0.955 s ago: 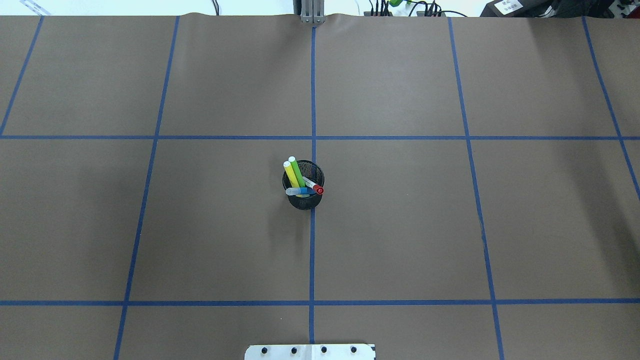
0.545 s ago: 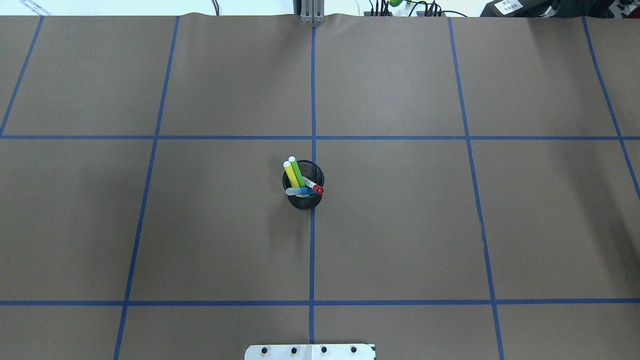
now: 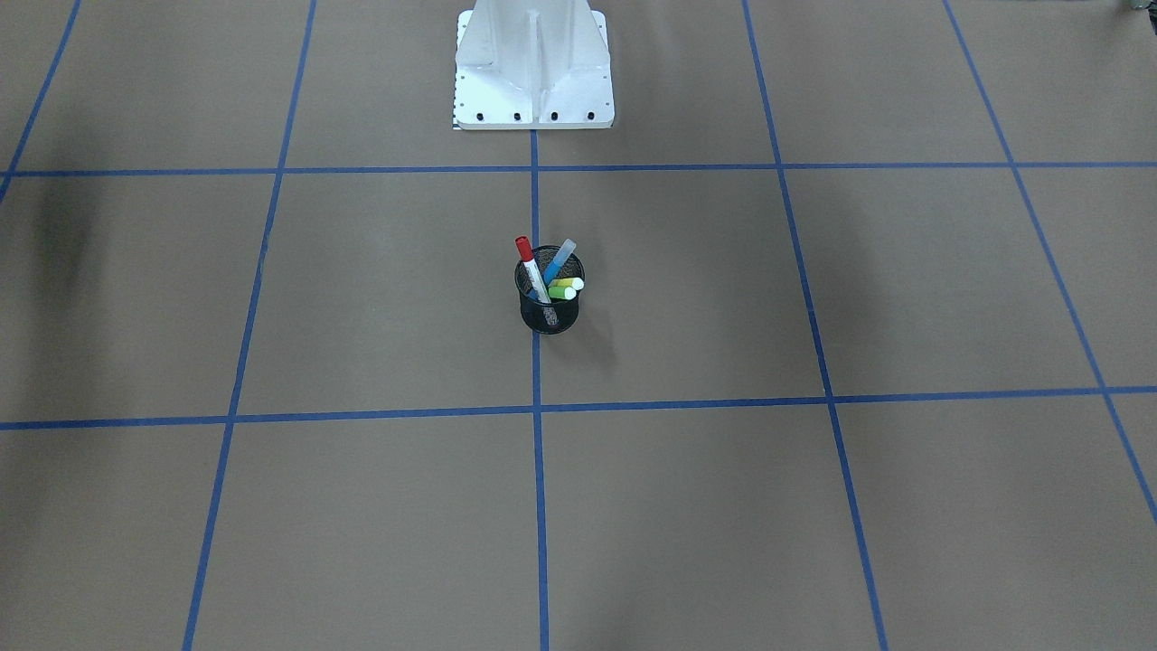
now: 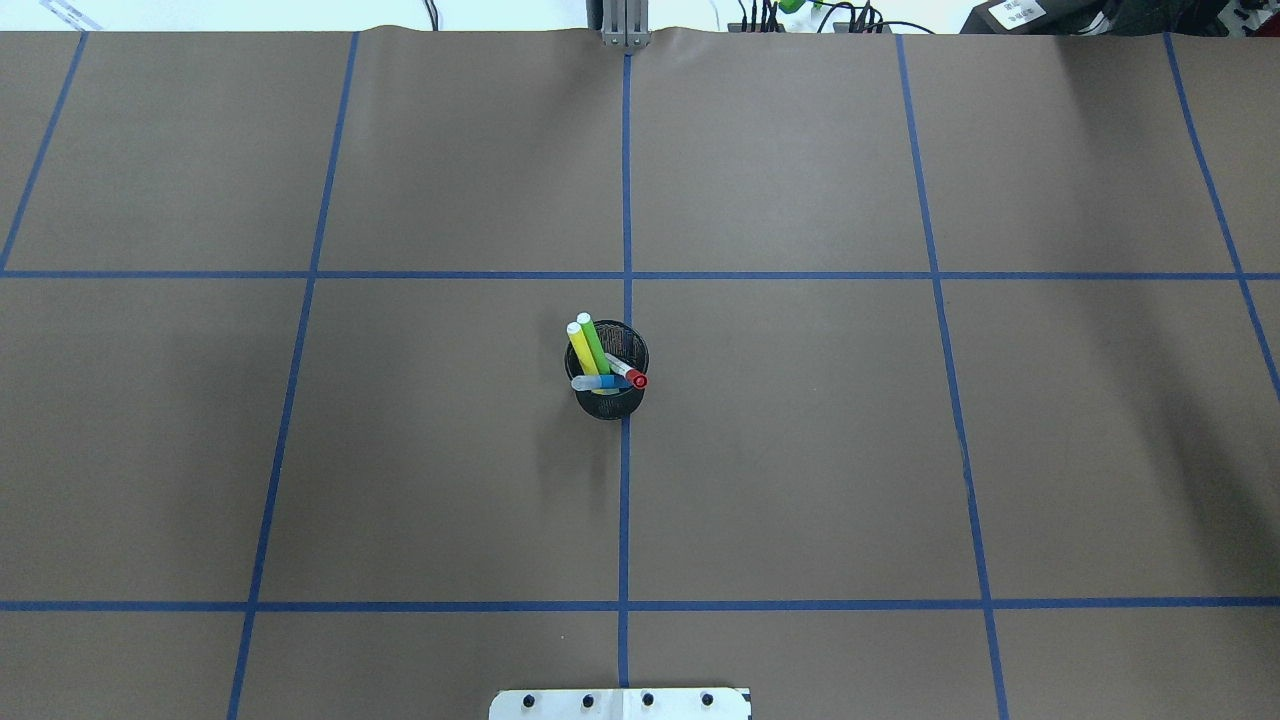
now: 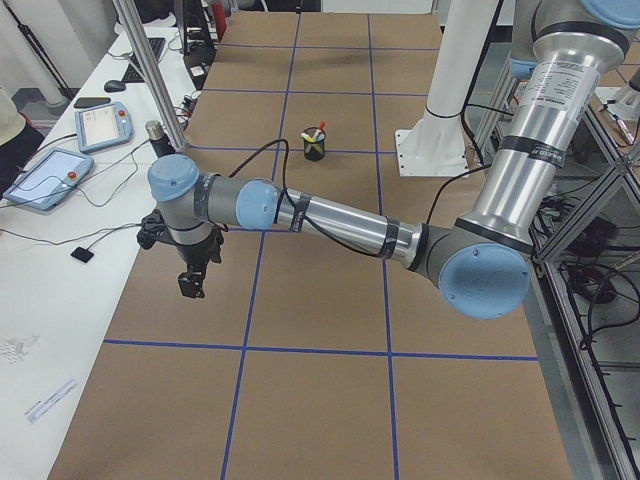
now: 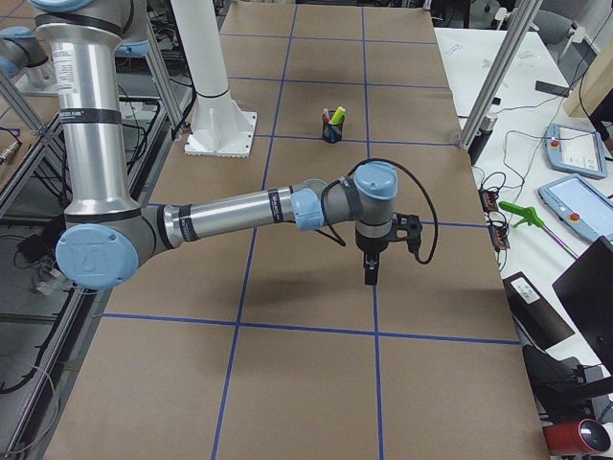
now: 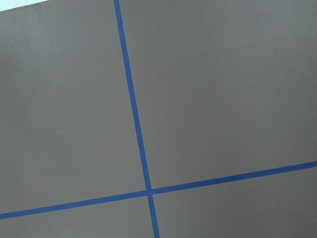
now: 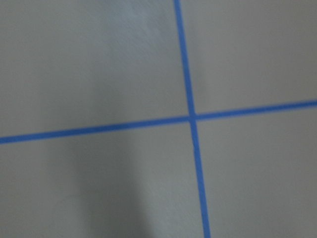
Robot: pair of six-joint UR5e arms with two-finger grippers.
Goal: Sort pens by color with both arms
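We look on a desk (image 4: 800,450) covered in brown paper, marked into large squares by blue tape lines (image 4: 625,200). In the side views a white bench (image 5: 30,320) stands alongside it, carrying teach pendants (image 5: 103,126) and cables. A slanting aluminium post (image 5: 152,75) rises at the desk's edge. Soft shadows lie on the paper.

Left arm (image 5: 340,225) stretches high over the brown table (image 5: 320,400), well nearer the camera than the black mesh cup (image 5: 314,152). Left gripper (image 5: 191,285) points down, left of the cup; jaw state unclear. Pens (image 5: 314,134) stand in the cup. White pedestal (image 5: 430,140) near the cup's right.
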